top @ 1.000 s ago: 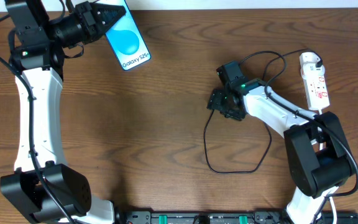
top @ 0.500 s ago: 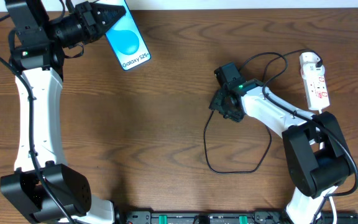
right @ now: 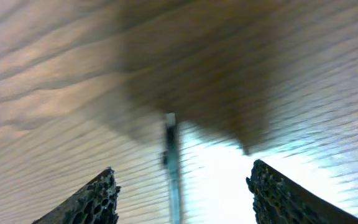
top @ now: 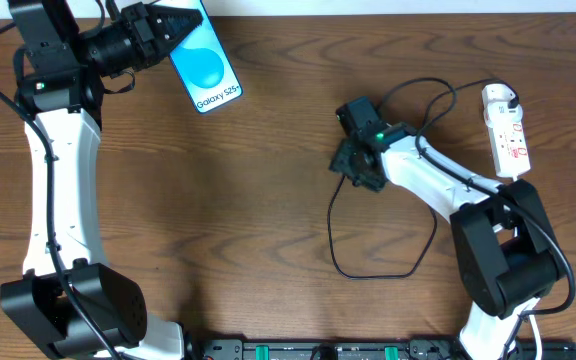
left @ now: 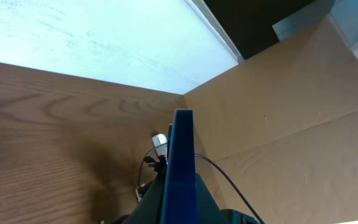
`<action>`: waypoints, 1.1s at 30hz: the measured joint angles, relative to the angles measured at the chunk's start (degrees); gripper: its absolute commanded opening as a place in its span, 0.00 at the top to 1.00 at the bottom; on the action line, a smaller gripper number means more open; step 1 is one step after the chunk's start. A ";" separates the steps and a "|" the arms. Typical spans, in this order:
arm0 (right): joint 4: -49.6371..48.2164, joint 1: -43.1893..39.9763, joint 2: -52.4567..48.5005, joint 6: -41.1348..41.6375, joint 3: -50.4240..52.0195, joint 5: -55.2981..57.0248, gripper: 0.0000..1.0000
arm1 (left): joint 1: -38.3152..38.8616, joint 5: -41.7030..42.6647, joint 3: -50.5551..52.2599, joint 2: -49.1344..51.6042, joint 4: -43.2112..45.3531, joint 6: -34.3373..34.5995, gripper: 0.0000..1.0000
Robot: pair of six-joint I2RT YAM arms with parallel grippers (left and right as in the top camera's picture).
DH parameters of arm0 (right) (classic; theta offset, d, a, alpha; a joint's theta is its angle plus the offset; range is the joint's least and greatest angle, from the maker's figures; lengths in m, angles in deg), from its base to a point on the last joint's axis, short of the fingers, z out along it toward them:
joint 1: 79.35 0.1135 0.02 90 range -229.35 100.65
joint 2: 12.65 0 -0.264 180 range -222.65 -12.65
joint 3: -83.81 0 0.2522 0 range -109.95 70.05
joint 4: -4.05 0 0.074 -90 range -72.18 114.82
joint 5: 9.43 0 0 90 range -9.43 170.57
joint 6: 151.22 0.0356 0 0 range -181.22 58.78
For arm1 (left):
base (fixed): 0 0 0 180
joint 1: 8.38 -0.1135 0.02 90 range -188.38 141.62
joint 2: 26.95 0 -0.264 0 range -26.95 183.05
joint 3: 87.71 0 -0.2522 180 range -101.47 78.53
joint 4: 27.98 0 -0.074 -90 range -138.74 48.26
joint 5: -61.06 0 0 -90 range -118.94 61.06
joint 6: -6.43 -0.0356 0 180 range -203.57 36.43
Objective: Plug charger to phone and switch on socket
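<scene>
Right gripper (top: 353, 165) has crept up and to the left over the brown wood-grain table (top: 268, 200) in the last second. The left gripper (top: 176, 27) hasn't budged; it's clamped on one end of the slim smartphone with the bright blue screen (top: 208, 65) at the far-left corner (edge-on in its own wrist camera, and held well clear of the wood). On the right my fingers (right: 98, 199) are spread wide with nothing gripped. A thin blurred sliver sits between them, and I can't tell if that's the plug tip. The long thin black charger cable (top: 331, 240) loops on the table below that gripper and trails back under the right arm. The narrow white power strip with red markings (top: 508, 135) lies at the right edge, well apart from the phone. My worries: closing on a smeared wrist picture, I could pinch bare cable or miss the tip. That loop could snag on the arm as I carry it left. And with the phone held at one end only, pushing the plug in could twist it in the grip.
</scene>
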 measured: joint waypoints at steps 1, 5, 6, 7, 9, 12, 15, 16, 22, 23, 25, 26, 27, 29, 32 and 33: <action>0.00 0.26 0.00 0.15 -0.35 -0.07 0.34 | 0.00 0.07 0.00 0.00 0.00 0.00 0.93; 0.04 0.83 -0.07 0.85 -0.90 -0.17 0.36 | 0.00 0.11 0.00 0.00 0.00 0.00 0.93; 0.04 0.83 -0.26 1.05 -0.94 -0.15 0.36 | 0.00 0.13 0.00 0.00 0.00 -0.02 0.93; 0.04 0.83 -1.01 1.36 -1.42 -0.13 0.37 | 0.00 0.13 0.00 0.00 0.00 0.00 0.93; 0.57 0.83 -2.60 1.53 -2.69 -0.22 0.37 | 0.00 0.13 0.00 0.00 -0.02 -0.02 0.92; 2.67 0.83 -6.05 1.77 -5.86 -0.24 0.40 | 0.00 0.13 0.00 0.00 0.00 -0.02 0.93; 5.18 0.85 -8.35 1.97 -9.53 -0.28 0.45 | 0.00 0.15 0.00 0.00 0.00 -0.02 0.93; 5.51 0.85 -8.81 1.95 -10.21 -0.24 0.47 | 0.00 0.15 0.00 0.00 0.00 -0.02 0.93; 6.08 0.83 -9.86 2.14 -11.47 0.04 0.57 | 0.00 0.15 0.00 0.00 0.00 -0.02 0.93; 6.25 0.83 -9.86 2.12 -11.50 0.09 0.57 | 0.00 0.13 0.00 0.00 0.00 -0.02 0.92; 6.62 0.83 -9.90 2.12 -11.61 0.11 0.58 | 0.00 0.15 0.00 0.00 0.00 -0.02 0.93; 6.93 0.83 -10.01 2.12 -11.78 0.09 0.58 | 0.00 0.15 0.00 0.00 0.00 -0.02 0.93; 7.37 0.83 -10.08 2.12 -11.91 0.09 0.59 | 0.00 0.13 0.00 0.00 0.00 -0.02 0.93; 8.33 0.83 -10.08 2.12 -11.96 -0.13 0.60 | 0.00 0.13 0.00 0.00 0.00 -0.02 0.93; 9.14 0.83 -10.10 2.12 -12.02 -0.37 0.61 | 0.00 0.13 0.00 0.00 0.00 -0.02 0.93; 9.40 0.85 -10.10 2.12 -12.04 -0.42 0.63 | 0.00 0.13 0.00 0.00 0.00 -0.02 0.93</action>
